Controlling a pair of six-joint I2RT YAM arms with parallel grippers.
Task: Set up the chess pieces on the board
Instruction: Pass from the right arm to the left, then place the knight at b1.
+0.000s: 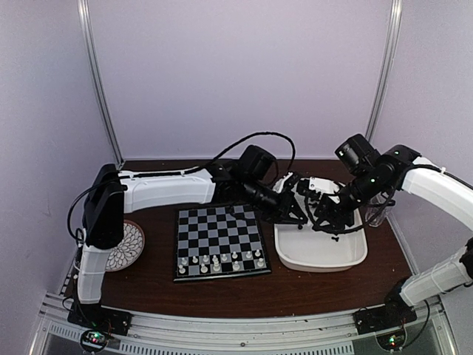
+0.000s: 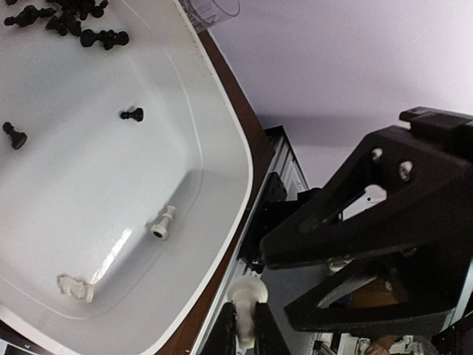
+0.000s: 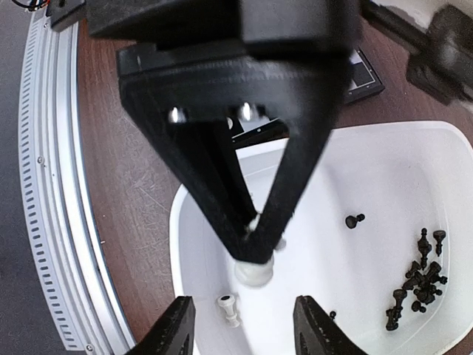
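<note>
Left wrist view: the left gripper [image 2: 247, 334], fingertips cut off by the lower frame edge, is clamped on a white piece [image 2: 247, 294], possibly a pawn, over the tray [image 2: 222, 126]. The right gripper [image 3: 245, 325] stands wide, holding nothing. Black pieces [image 3: 417, 285] crowd one tray corner, the remaining floor mostly bare. The board [image 1: 219, 229], beside the tray, bears white pieces [image 1: 218, 260] on its near ranks, middle ranks open.

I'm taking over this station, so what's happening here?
The left tool is shut on a white chess piece above the white tray, with the right tool open close by. Some white pieces stand on the near rows of the board; black pieces lie loose in the tray.
</note>
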